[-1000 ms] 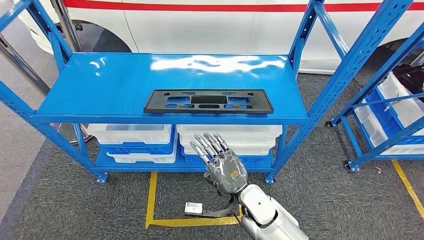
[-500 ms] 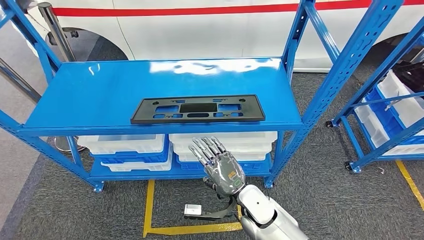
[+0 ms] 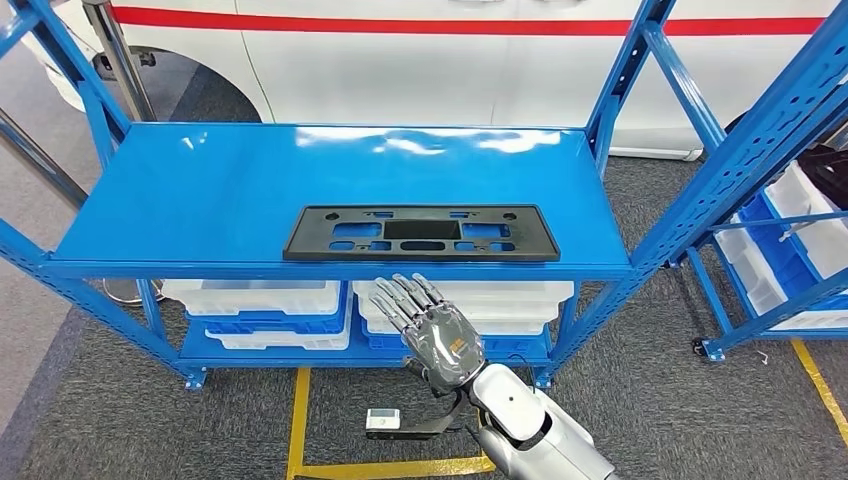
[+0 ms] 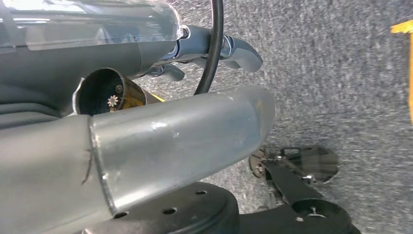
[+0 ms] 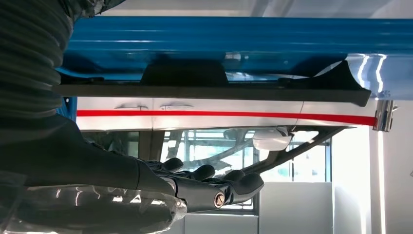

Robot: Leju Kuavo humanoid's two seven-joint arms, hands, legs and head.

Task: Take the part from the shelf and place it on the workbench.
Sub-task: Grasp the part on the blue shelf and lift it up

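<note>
One open robot hand below part

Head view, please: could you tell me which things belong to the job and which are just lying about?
Job:
- black part
- shelf
- right hand, fingers extended, holding nothing

Lying about:
- white bins
- second rack
- white vehicle
- yellow floor tape

The robot's silver right arm reaches forward and up from the lower middle of the head view. Its grey many-fingered right hand is raised with the back facing the camera. The fingers are extended, slightly apart, holding nothing.
</note>
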